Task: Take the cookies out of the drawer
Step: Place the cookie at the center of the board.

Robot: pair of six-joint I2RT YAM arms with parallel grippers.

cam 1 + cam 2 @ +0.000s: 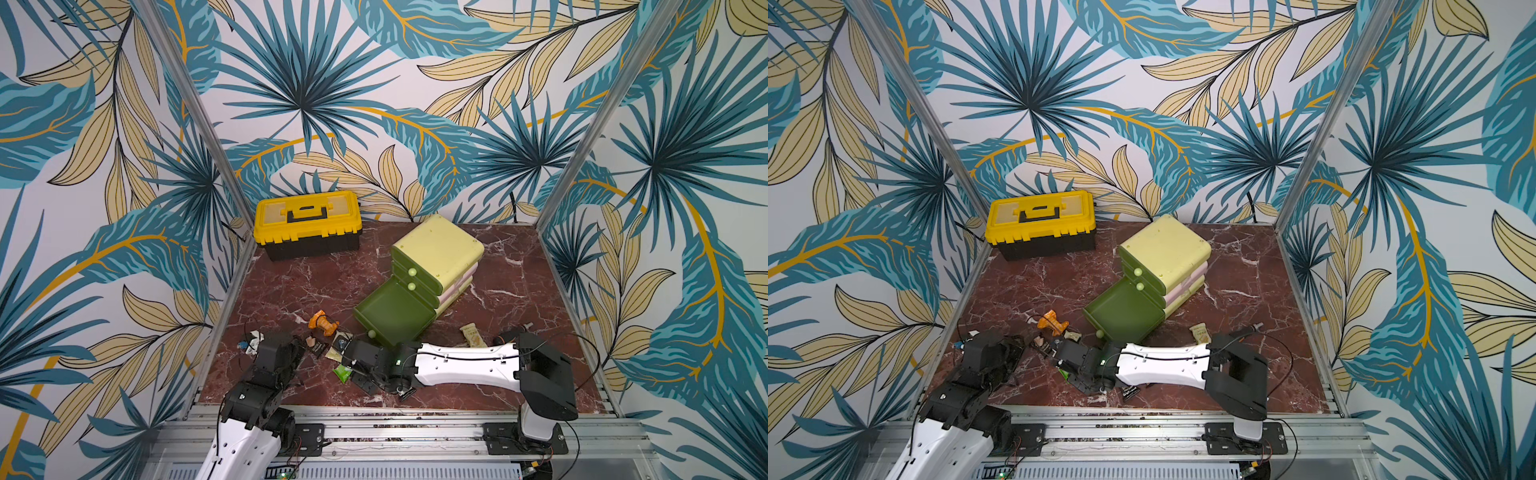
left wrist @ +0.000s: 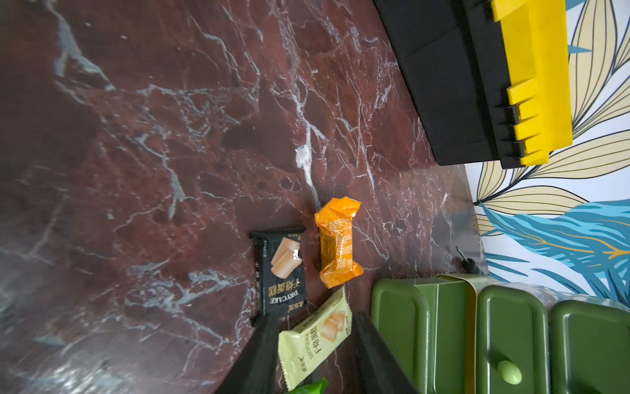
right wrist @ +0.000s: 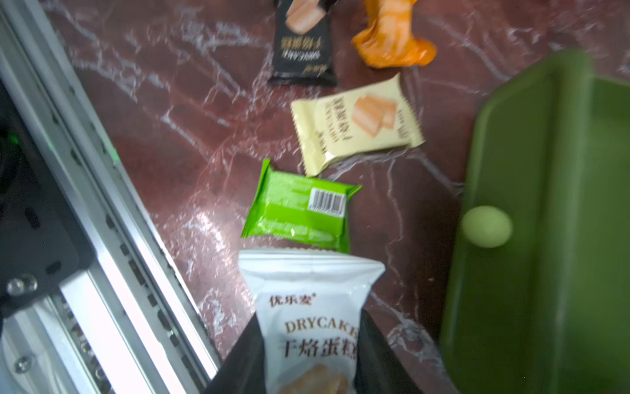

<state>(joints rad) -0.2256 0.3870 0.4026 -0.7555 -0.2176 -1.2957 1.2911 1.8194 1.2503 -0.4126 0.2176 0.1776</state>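
The green drawer (image 1: 390, 316) stands pulled out of the pale cabinet (image 1: 440, 249), and I see nothing inside it in both top views. Cookies lie on the marble in front of it: an orange packet (image 2: 337, 242), a black one (image 2: 283, 269), a pale yellow one (image 3: 354, 126) and a bright green one (image 3: 300, 211). My right gripper (image 3: 310, 341) is opening around a white cookie packet (image 3: 306, 293), low over the table beside the drawer front. My left gripper (image 2: 317, 341) is open and holds nothing. The pale yellow packet lies on the table just beyond its fingers (image 2: 269, 341).
A yellow and black toolbox (image 1: 305, 222) sits at the back left. Another pale packet (image 1: 471, 334) lies right of the drawer, a whitish one (image 1: 253, 343) by the left wall, and a black one (image 1: 1129, 391) under my right arm. The metal rail (image 1: 374, 419) bounds the front.
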